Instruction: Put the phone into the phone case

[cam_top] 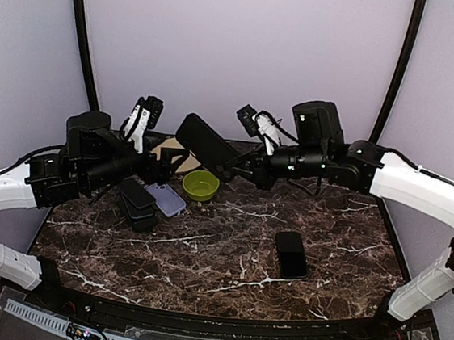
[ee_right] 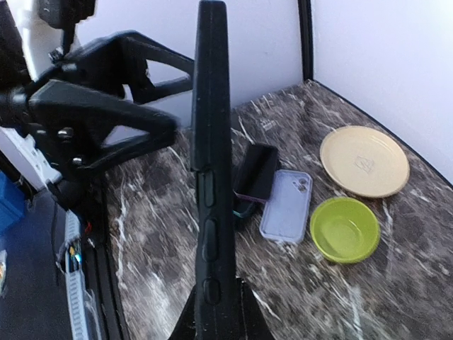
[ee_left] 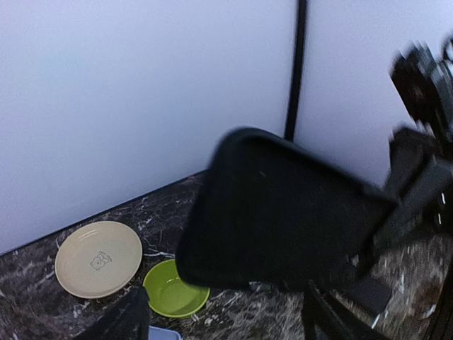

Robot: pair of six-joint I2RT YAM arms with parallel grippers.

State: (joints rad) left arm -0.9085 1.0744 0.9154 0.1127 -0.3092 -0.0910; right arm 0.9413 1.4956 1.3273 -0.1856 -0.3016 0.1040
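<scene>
From above, the right gripper is clamped on the black phone case, held in the air at the far middle. The left gripper is spread wide just left of it. The lavender case lies on the table beside a bowl. Left wrist: the black case looms blurred. Right wrist: the black case stands edge-on and the lavender case lies flat.

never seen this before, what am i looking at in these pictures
Two robot arms stand at a dark marble table. One picture looks down from above; the other two come from a camera on each wrist. The right gripper is shut on a black phone case held in the air; the left gripper is open beside it. On the table lie a pale lavender phone case, a green bowl, a cream plate, a stack of black phones and one more black phone.
</scene>
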